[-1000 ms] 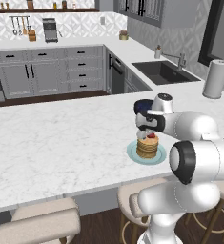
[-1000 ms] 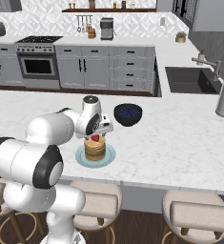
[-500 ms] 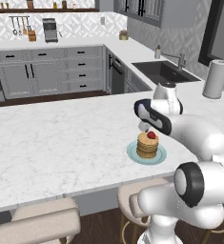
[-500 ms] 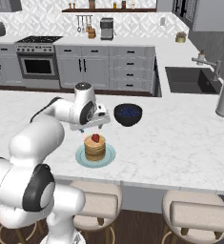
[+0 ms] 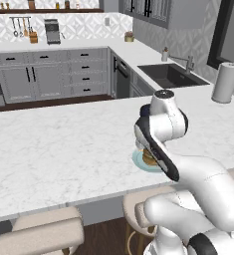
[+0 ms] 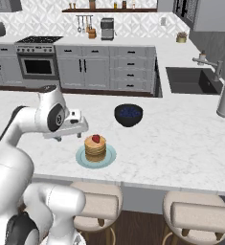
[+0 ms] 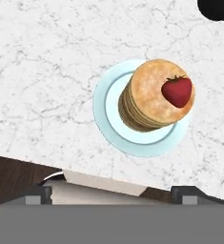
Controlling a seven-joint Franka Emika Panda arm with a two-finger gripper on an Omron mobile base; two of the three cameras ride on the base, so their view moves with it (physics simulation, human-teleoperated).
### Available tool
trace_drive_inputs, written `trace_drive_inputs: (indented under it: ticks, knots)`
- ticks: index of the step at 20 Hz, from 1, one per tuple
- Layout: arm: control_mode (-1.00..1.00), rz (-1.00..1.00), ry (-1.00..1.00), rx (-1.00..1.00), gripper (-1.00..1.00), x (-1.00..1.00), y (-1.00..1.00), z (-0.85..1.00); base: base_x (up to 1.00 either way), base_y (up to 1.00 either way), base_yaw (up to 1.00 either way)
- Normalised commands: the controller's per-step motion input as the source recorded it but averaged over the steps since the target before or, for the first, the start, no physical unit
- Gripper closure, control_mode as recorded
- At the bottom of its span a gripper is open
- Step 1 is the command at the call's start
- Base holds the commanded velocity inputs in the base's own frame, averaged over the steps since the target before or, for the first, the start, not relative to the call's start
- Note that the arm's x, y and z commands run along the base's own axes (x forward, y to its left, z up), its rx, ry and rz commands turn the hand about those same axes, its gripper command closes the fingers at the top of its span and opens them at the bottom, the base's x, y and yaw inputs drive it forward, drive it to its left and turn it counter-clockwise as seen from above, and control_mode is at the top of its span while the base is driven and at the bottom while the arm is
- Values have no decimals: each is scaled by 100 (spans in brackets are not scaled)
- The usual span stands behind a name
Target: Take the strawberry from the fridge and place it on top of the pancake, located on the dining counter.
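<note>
One strawberry [image 7: 177,92] atop one pancake [image 7: 151,95] stack; tool [image 6: 71,128] wide, empty.

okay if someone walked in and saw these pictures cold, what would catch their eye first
Probably the red strawberry sitting near the edge of the pancake stack, on a pale teal plate on the white marble dining counter. Next, the big white robot arm bent beside the plate, and the dark bowl behind it on the counter.
</note>
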Motion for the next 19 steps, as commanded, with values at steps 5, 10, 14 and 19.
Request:
trace_drive_inputs:
  ticks: [5,10,14,19]
  knots:
    - [-100,-3,0,-18,-100,-96,100,15,0,0,0]
    - [-100,0,10,-18,-100,-16,78,16,0,0,0]
    - [-100,0,28,-6,-100,76,4,-13,0,0,0]
    - [-100,-1,34,-3,-100,49,1,-11,0,0,0]
